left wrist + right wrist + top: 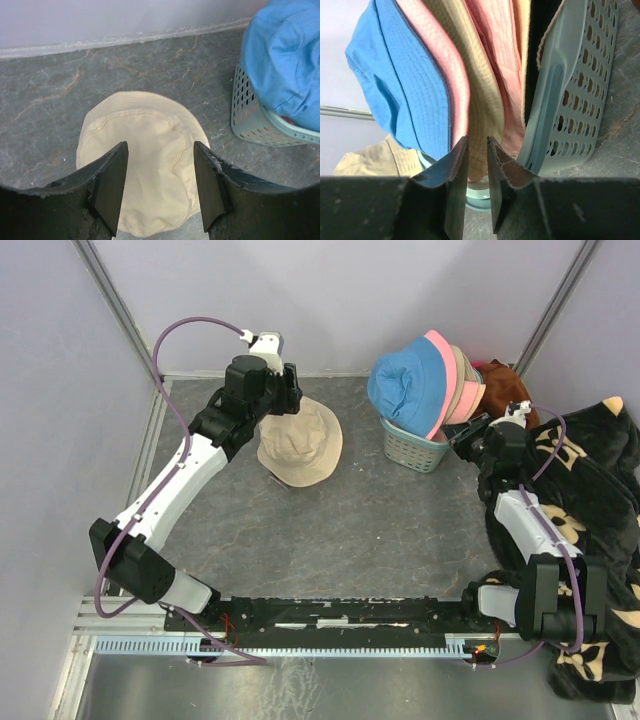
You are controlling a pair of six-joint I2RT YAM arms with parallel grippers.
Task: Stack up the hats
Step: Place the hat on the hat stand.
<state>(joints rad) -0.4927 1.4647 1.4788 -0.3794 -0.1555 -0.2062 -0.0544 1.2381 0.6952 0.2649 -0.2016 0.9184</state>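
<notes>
A beige hat (300, 445) lies flat on the table left of the teal basket (415, 452). My left gripper (284, 400) hovers over its far-left edge, open and empty; in the left wrist view the hat (145, 150) lies below and between the spread fingers (111, 187). A stack of hats stands on edge in the basket: blue (405, 380), pink (440, 365), beige (463, 380). My right gripper (463, 432) is at the basket's right side. In the right wrist view its jaws (477, 147) are a narrow gap apart, empty, pointing at the beige brim (482, 100) between pink hats (440, 65).
A rust-brown cloth (505, 385) lies behind the basket. A black blanket with a beige floral pattern (590, 490) covers the right side of the table, under the right arm. The back wall runs just behind the left gripper. The basket wall (580, 85) is close to my right fingers.
</notes>
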